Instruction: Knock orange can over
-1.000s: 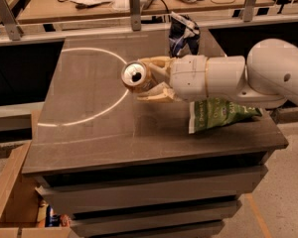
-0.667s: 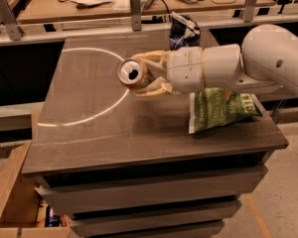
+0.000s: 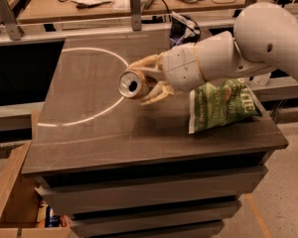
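Note:
The orange can [image 3: 131,84] lies on its side between my gripper's fingers, its silver top and pull-tab facing the camera. It sits over the middle of the dark table [image 3: 89,128], low above or on the surface; I cannot tell which. My gripper [image 3: 145,80] reaches in from the right on the white arm. One pale finger [image 3: 145,62] is above the can and one is below it, shut on the can.
A green chip bag [image 3: 221,105] lies on the table's right part, under the arm. A dark blue chip bag [image 3: 183,28] stands at the back edge. A pale arc [image 3: 114,58] marks the tabletop. A cardboard box [image 3: 7,192] sits on the floor at left. A cluttered bench runs behind.
The can, tipped sideways in the gripper, has turned with it but hardly moved from its place. The arm's wrist has shifted, uncovering more of the green chip bag.

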Controlling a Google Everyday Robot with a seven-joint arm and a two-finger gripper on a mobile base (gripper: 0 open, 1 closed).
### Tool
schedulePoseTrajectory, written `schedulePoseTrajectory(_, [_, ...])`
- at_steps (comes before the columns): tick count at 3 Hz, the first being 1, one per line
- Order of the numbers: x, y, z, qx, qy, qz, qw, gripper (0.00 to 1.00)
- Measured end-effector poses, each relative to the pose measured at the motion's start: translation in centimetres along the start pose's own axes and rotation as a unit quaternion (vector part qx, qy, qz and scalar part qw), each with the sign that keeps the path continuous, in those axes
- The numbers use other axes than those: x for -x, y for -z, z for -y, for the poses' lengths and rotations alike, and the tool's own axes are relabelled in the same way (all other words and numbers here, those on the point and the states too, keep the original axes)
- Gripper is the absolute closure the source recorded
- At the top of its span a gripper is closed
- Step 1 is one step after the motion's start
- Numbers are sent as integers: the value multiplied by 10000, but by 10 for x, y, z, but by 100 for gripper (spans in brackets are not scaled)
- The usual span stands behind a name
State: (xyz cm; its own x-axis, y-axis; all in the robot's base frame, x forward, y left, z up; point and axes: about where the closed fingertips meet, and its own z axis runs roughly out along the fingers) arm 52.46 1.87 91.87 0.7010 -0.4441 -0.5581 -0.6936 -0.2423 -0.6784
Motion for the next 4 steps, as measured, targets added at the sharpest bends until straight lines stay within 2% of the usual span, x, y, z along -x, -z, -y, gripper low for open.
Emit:
schedulePoseTrajectory(1, [-19, 6, -12, 294, 276, -466, 9981, 100])
schedulePoseTrajectory(2, [-19, 5, -12, 295, 280, -463, 9981, 100])
schedulePoseTrajectory(3, [-14, 0, -9, 501, 597, -450, 9959, 100])
schedulePoseTrajectory(4, [-9, -4, -6, 755, 909, -441, 9920, 100])
